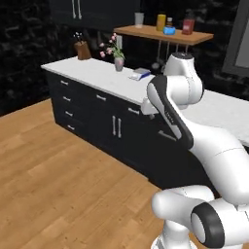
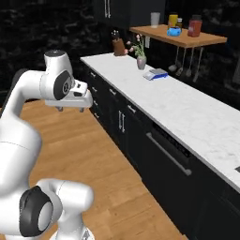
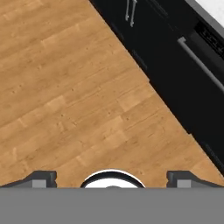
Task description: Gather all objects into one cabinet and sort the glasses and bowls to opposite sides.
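Little of the task can be judged as begun: nothing is carried, and no bowl, cup or mug is to be made out with certainty on the white counter point(image 2: 187, 110) that runs diagonally through the middle of both base views. The gripper point(image 2: 70, 108) is seen at the left of the right base view, held level above the wooden floor point(image 3: 65, 87), and in the hand view its two dark finger tips point(image 3: 41, 177) are set wide apart at the lower edge with nothing between them, so it is judged released and unloaded. A black wall cabinet point(image 1: 95, 10) with pale bar handles is cut off by the top edge, upper left of the left base view, its doors apparently closed; whether it is the cabinet meant cannot be told. Below and to its right, in the upper middle of the frame, a light wooden shelf point(image 2: 187, 38) bears a pale tumbler-like glass point(image 2: 155, 19), a yellow jar point(image 2: 173, 20), a small blue item point(image 2: 174, 32) that cannot be identified, and a red-lidded jar point(image 2: 194, 26). A pink-flowered vase point(image 2: 141, 61), a knife block point(image 2: 119, 47) and a small flat scale-like item point(image 2: 156, 74) stand on the counter. All gathering and sorting is therefore judged as left to do.
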Tool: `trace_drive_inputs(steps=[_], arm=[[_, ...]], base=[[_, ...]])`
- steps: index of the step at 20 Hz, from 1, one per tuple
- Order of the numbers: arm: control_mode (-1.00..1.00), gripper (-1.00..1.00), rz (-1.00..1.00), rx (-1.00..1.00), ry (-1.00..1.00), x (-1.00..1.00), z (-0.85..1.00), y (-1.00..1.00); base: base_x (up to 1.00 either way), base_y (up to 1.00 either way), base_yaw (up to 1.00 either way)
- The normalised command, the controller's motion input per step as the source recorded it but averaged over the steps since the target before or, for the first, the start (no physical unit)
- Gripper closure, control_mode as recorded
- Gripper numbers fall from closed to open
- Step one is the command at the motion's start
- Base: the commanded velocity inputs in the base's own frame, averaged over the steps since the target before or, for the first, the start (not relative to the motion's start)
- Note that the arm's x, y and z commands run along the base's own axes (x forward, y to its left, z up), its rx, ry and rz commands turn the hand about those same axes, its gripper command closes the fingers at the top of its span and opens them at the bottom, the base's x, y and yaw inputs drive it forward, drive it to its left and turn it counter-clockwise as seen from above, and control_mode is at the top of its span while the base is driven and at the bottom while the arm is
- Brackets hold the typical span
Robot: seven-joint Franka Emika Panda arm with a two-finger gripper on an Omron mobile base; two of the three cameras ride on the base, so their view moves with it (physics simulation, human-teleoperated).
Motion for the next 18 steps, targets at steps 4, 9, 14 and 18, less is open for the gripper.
trace_drive_inputs(steps=[4, 9, 14, 18], arm=[[1.00, -1.00, 0.00, 0.00, 0.00, 0.00, 0.00, 0.00], [1.00, -1.00, 0.00, 0.00, 0.00, 0.00, 0.00, 0.00], [1.00, -1.00, 0.00, 0.00, 0.00, 0.00, 0.00, 0.00], [1.00, -1.00, 0.00, 0.00, 0.00, 0.00, 0.00, 0.00]], base=[[0.83, 0.19, -0.47], [0.91, 0.05, -0.55], [0.99, 0.40, -0.57], [0.87, 1.00, -0.29]])
